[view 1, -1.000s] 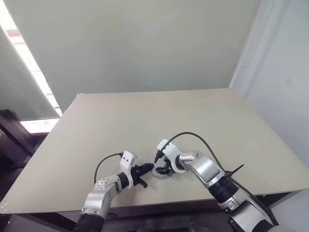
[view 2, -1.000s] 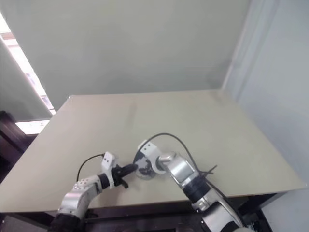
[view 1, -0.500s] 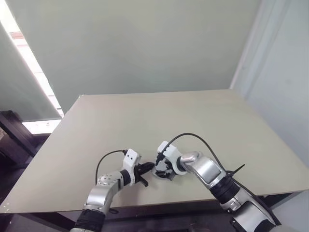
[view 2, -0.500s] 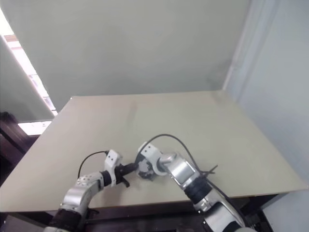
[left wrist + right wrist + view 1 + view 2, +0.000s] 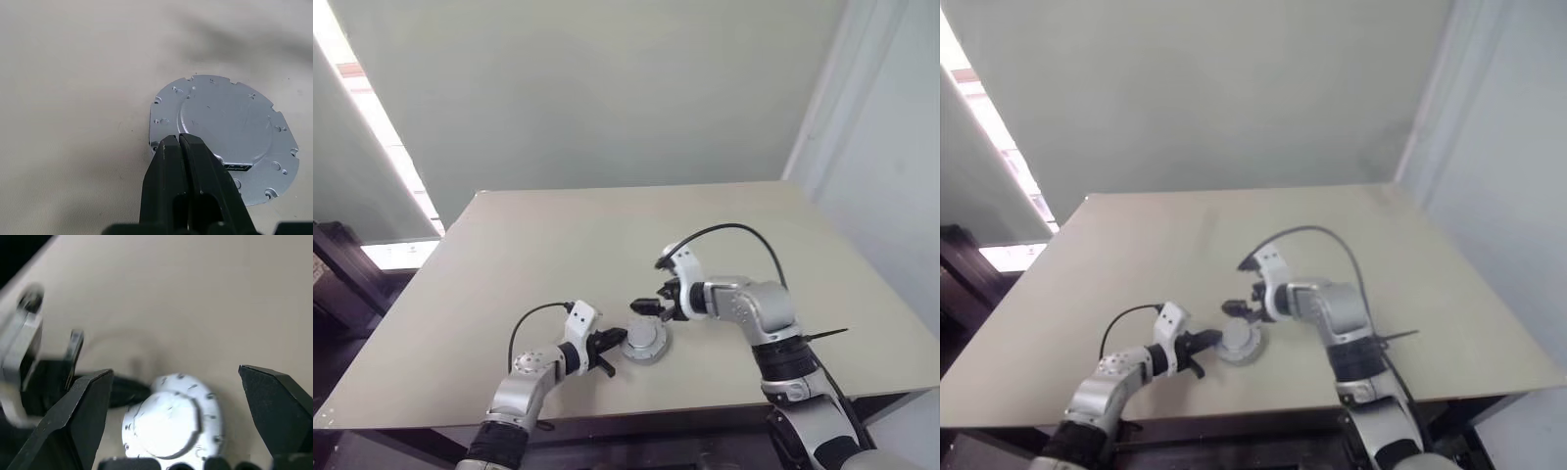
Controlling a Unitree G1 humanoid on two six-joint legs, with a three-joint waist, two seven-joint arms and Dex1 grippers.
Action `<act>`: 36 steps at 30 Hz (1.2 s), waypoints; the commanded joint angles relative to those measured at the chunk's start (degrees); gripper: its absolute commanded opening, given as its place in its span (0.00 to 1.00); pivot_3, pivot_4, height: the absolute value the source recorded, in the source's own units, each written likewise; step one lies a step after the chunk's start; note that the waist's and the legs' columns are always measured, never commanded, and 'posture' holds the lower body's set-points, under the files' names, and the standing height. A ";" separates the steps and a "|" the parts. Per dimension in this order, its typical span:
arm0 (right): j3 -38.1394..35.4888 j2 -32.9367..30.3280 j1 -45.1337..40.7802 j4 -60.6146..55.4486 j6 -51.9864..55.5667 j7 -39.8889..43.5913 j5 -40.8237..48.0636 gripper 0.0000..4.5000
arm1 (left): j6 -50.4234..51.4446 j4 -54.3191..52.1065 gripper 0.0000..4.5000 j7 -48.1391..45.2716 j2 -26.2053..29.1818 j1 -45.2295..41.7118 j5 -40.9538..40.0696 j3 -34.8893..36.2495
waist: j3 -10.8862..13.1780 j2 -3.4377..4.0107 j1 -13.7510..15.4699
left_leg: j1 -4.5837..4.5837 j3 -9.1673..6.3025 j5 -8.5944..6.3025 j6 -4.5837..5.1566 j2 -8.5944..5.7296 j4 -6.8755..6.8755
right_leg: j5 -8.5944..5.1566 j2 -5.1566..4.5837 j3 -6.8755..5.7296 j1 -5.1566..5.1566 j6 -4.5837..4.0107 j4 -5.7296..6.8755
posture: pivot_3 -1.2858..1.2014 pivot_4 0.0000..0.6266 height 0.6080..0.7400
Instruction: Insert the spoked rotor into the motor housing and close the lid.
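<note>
A round silver cap point(image 5: 225, 132) with a notched rim and a raised centre lies flat on the table; I take it for the lid point(image 5: 646, 343). The spoked rotor and the motor housing are hidden; I cannot tell whether they sit under it. My left gripper point(image 5: 613, 344) is shut, and its tips point(image 5: 178, 139) rest at the cap's left edge. Above and just behind the cap hangs my right gripper point(image 5: 651, 308), open with nothing between its fingers. In the right wrist view the cap point(image 5: 171, 423) lies below the spread fingers point(image 5: 88, 401).
The beige table point(image 5: 607, 245) stretches far back and to both sides. Its front edge point(image 5: 636, 409) runs just below the cap. A wall stands behind, and a bright window strip point(image 5: 372, 127) is at the left.
My right gripper has lifted off the cap, moved up and to the right, rolled and spread its fingers wider. The left gripper has kept its place at the cap's edge.
</note>
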 commanded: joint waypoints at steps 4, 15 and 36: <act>-18.48 4.01 0.09 7.72 10.09 -4.46 8.53 1.00 | 1.78 1.20 0.00 -0.63 -0.64 -0.04 1.60 -2.73 | -0.04 0.20 -0.02 | -0.11 0.01 0.00 0.01 0.00 -0.01 | 0.00 0.00 0.02 -0.07 0.00 0.01 | 0.52 0.00 1.00; -26.04 6.20 3.44 20.13 9.63 -6.18 12.50 1.00 | 2.24 0.79 0.00 -0.99 -0.29 -0.22 1.92 -2.55 | -0.05 0.31 -0.09 | -0.20 0.08 0.00 0.02 -0.02 -0.02 | 0.00 0.01 0.08 -0.13 0.00 -0.01 | 0.52 0.00 1.00; -22.35 11.28 1.07 28.48 2.09 -4.76 16.63 1.00 | 4.18 -3.25 0.00 -0.20 1.58 1.86 1.51 -1.10 | -0.07 0.37 -2.88 | -0.11 0.07 0.00 0.02 0.09 -0.06 | 0.00 0.10 0.11 -0.14 0.00 0.04 | 0.52 0.00 1.00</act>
